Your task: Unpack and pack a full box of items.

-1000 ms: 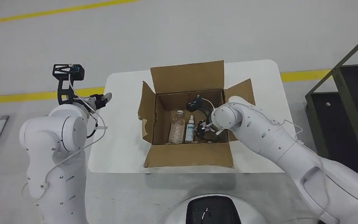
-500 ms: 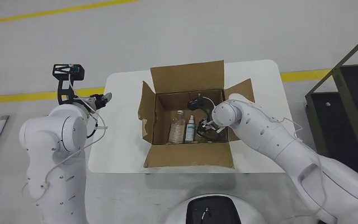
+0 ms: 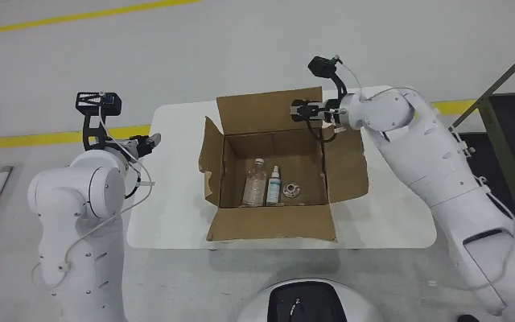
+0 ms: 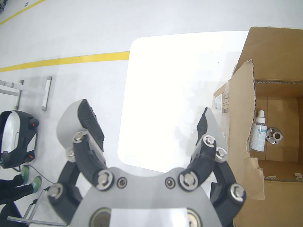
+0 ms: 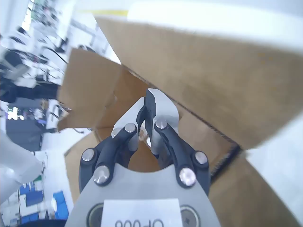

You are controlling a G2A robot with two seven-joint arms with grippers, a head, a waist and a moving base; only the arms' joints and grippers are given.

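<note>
Withdrawal of the right gripper (image 3: pixel 302 110) from the box (image 3: pixel 273 225): half a second ago down inside beside the metal flange (image 3: pixel 291 191), now up above the far right corner, jaws pressed together with nothing evident between them. Leaves the flange flat on the box floor, just beside the spray bottle (image 3: pixel 274 185) and the clear bottle (image 3: pixel 255 182), all three inside the box. Reads as either a finished placement or a missed pick; cannot tell which. Keeps the left gripper (image 4: pixel 146 116) wide open and empty by the table (image 3: pixel 173 209) edge, well apart from the box.
</note>
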